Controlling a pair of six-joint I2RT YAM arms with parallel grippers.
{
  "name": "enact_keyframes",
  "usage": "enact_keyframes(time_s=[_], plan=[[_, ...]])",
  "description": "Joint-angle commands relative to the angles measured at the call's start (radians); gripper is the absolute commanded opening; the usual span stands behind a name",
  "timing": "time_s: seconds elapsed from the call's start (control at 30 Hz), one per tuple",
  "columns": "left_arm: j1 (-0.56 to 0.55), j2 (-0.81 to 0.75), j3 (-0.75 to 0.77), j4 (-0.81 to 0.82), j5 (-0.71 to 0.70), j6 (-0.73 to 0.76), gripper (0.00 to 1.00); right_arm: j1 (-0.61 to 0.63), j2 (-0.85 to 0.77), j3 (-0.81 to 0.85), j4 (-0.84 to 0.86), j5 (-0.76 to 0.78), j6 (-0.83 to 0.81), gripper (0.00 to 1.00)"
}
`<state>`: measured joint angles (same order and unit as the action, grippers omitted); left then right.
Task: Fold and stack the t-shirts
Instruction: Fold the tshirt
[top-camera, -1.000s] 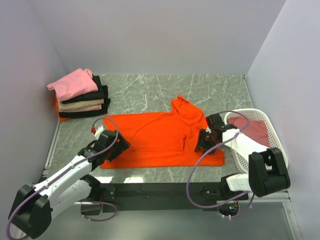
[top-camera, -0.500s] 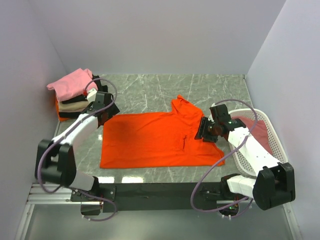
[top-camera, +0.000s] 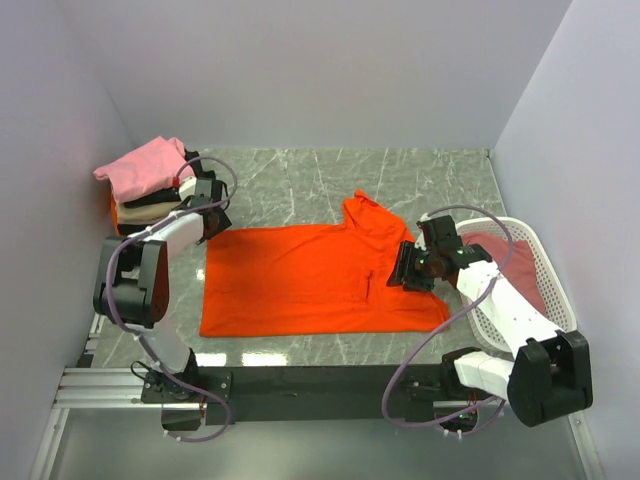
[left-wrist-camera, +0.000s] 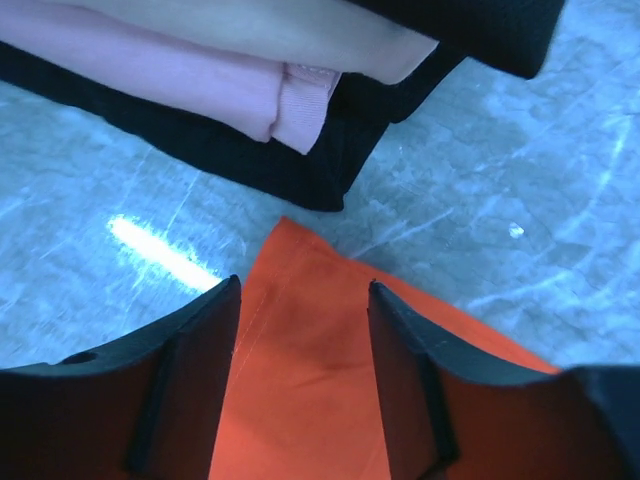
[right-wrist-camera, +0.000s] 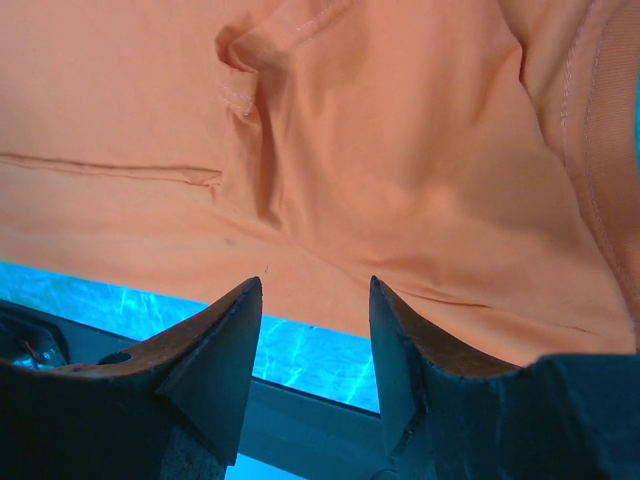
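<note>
Your left claw (left-wrist-camera: 305, 300) stands wide open, holding nothing, over the orange shirt's (top-camera: 300, 280) far-left corner, beside the folded stack (top-camera: 155, 195); your right claw (right-wrist-camera: 313, 300) gapes empty above its right side, near the basket (top-camera: 550, 280).

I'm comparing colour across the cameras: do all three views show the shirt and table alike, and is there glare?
No. Top view: even light, vivid orange shirt, grey table, bright reflections at its near edge. Left wrist view: table tinted blue, one white glare streak. Right wrist view: shirt washed out to peach, table cyan.
</note>
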<state>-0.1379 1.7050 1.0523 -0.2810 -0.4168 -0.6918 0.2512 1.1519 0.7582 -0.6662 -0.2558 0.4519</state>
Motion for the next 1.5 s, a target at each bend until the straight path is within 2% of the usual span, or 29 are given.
enact_keyframes(time_s=[0.0,0.4,0.67,0.8,0.83,0.97,1.0,1.03,1.1,1.23,1.3,1.47], plan=[[0.006,0.033,0.049,0.039,-0.010,0.017,0.59,0.005,-0.047,-0.011,0.014,-0.003,-0.016,0.54],[0.023,0.125,0.086,0.019,-0.031,0.025,0.51,0.005,-0.057,0.010,0.008,-0.002,-0.018,0.54],[0.024,0.116,0.071,0.006,-0.036,0.020,0.30,0.005,0.002,0.099,0.007,0.006,-0.036,0.54],[0.024,0.110,0.068,0.002,-0.028,0.021,0.18,0.005,0.089,0.257,0.023,0.042,-0.050,0.54],[0.024,0.110,0.066,0.003,-0.024,0.023,0.13,0.005,0.141,0.292,0.025,0.064,-0.056,0.54],[0.023,0.113,0.068,-0.001,-0.013,0.028,0.02,0.005,0.331,0.498,0.028,0.162,-0.105,0.54],[0.023,0.113,0.069,-0.003,-0.011,0.031,0.01,0.005,0.377,0.601,0.008,0.180,-0.123,0.54],[0.024,0.113,0.069,-0.004,-0.008,0.031,0.01,0.005,0.475,0.656,-0.001,0.200,-0.133,0.54],[0.024,0.111,0.068,-0.003,-0.004,0.032,0.01,0.003,0.570,0.805,-0.015,0.239,-0.160,0.54],[0.024,0.108,0.071,-0.006,0.009,0.032,0.01,0.003,0.831,1.036,-0.029,0.236,-0.214,0.54],[0.024,0.107,0.075,-0.007,0.019,0.034,0.01,0.003,0.897,1.133,-0.015,0.228,-0.252,0.54],[0.024,0.104,0.077,-0.004,0.039,0.034,0.01,0.005,1.052,1.254,0.025,0.156,-0.332,0.54]])
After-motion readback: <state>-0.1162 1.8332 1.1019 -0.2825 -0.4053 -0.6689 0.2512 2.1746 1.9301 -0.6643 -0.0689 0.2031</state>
